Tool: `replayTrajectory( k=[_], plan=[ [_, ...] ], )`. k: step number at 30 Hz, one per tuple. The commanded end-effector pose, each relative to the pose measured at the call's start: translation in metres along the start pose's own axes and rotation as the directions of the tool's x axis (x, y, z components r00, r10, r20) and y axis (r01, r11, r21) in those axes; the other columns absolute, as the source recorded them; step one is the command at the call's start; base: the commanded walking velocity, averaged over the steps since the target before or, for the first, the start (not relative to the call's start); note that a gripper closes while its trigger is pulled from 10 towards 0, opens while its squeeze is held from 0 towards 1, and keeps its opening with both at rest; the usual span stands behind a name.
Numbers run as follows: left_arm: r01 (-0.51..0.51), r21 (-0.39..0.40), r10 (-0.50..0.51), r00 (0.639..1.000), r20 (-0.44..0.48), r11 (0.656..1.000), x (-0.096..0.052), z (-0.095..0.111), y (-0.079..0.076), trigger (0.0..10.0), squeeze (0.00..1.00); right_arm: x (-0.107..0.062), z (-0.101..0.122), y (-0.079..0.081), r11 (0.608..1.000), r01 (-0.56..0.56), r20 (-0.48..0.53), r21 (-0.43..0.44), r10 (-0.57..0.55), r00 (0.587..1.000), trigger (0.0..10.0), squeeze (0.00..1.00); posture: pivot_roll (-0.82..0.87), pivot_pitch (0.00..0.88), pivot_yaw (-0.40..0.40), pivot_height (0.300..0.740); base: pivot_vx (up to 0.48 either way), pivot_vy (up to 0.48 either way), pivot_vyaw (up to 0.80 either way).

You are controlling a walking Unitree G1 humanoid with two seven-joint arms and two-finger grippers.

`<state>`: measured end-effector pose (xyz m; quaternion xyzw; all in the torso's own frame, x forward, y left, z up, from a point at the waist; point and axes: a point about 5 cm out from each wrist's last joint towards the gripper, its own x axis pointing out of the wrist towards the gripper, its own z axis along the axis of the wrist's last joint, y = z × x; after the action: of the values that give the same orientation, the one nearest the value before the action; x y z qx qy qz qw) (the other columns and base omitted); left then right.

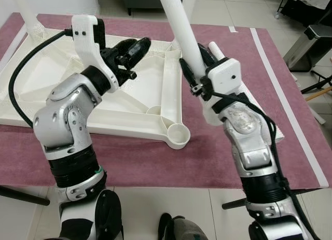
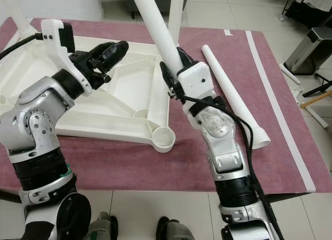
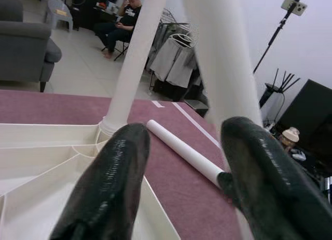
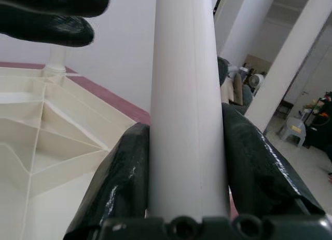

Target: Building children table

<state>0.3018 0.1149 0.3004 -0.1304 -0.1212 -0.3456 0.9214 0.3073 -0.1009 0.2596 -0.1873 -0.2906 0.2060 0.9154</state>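
Held leg (image 1: 179,27) cut off above.

Head stereo looks down, sharing tabletop (image 1: 135,102); wrist cameras close, along fingers.

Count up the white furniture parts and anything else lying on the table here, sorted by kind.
Table legs: 4. The first fitted leg and second fitted leg are standing, the held leg is in the right hand, and the loose leg is lying down
Tabletop: 1
Tablecloth: 1
Total: 6
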Motion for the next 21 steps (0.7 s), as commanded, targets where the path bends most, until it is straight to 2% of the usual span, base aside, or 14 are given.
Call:
replayTrajectory(
  k=[1,2,3,5,6,7,8,10,11,14,18,21],
  plan=[
    [0.175,0.016,-0.175,0.984,0.028,0.985,0.004,0.009,-0.017,10.0,1.00,0.003,0.006,0.001,1.000,-0.002,0.039,-0.009,0.003,0.999,10.0,0.00,0.11,0.140,0.006,0.740,0.000,0.000,0.00],
    [0.199,0.021,-0.199,0.980,0.016,0.980,0.003,0.008,-0.018,10.0,1.00,0.005,0.008,0.004,1.000,-0.016,0.049,0.006,0.016,0.999,10.0,0.00,0.11,0.141,0.008,0.740,0.000,0.000,0.00],
    [0.289,0.009,-0.289,0.957,0.024,0.957,-0.002,0.010,-0.024,10.0,1.00,0.005,0.010,0.006,0.999,-0.036,0.056,0.023,0.035,0.998,10.0,0.00,0.11,0.142,0.008,0.740,0.000,0.000,0.00],
    [0.289,0.009,-0.289,0.957,0.024,0.957,-0.002,0.010,-0.024,10.0,1.00,0.005,0.010,0.006,0.999,-0.036,0.056,0.023,0.035,0.998,10.0,0.00,0.11,0.142,0.008,0.740,0.000,0.000,0.00],
    [0.390,-0.024,-0.388,0.920,0.050,0.921,-0.011,0.014,-0.030,10.0,0.00,0.005,0.011,0.008,0.998,-0.056,0.067,0.026,0.054,0.996,10.0,0.00,0.12,0.144,0.010,0.740,0.000,0.000,0.00],
    [0.390,-0.024,-0.388,0.920,0.050,0.921,-0.011,0.014,-0.030,10.0,0.00,0.005,0.011,0.008,0.998,-0.056,0.067,0.026,0.054,0.996,10.0,0.00,0.12,0.144,0.010,0.740,0.000,0.000,0.00],
    [0.446,-0.036,-0.443,0.894,0.061,0.894,-0.015,0.018,-0.033,10.0,0.00,0.005,0.013,0.010,0.997,-0.075,0.079,0.028,0.072,0.994,10.0,0.00,0.12,0.144,0.011,0.740,0.000,0.000,0.00],
    [0.446,-0.036,-0.443,0.894,0.061,0.894,-0.015,0.018,-0.033,10.0,0.00,0.005,0.013,0.010,0.997,-0.075,0.079,0.028,0.072,0.994,10.0,0.00,0.12,0.144,0.011,0.740,0.000,0.000,0.00],
    [0.479,-0.052,-0.473,0.876,0.091,0.876,-0.012,0.026,-0.033,10.0,0.00,0.005,0.017,0.016,0.993,-0.112,0.101,0.036,0.107,0.989,10.0,0.00,0.12,0.142,0.013,0.740,0.000,0.000,0.00],
    [0.490,-0.063,-0.482,0.869,0.112,0.869,-0.010,0.029,-0.035,10.0,0.00,0.006,0.018,0.018,0.992,-0.120,0.111,0.038,0.115,0.987,10.0,0.00,0.12,0.142,0.013,0.740,0.000,0.000,0.00],
    [0.481,-0.059,-0.475,0.875,0.097,0.875,-0.003,0.028,-0.038,10.0,0.00,0.007,0.019,0.024,0.990,-0.139,0.135,0.036,0.133,0.982,10.0,0.00,0.12,0.139,0.015,0.740,0.000,0.000,0.00],
    [0.431,-0.047,-0.428,0.902,0.061,0.901,0.004,0.023,-0.036,10.0,0.00,0.009,0.022,0.028,0.989,-0.144,0.156,0.040,0.136,0.978,10.0,0.00,0.12,0.139,0.016,0.740,0.000,0.000,0.00]
  ],
)
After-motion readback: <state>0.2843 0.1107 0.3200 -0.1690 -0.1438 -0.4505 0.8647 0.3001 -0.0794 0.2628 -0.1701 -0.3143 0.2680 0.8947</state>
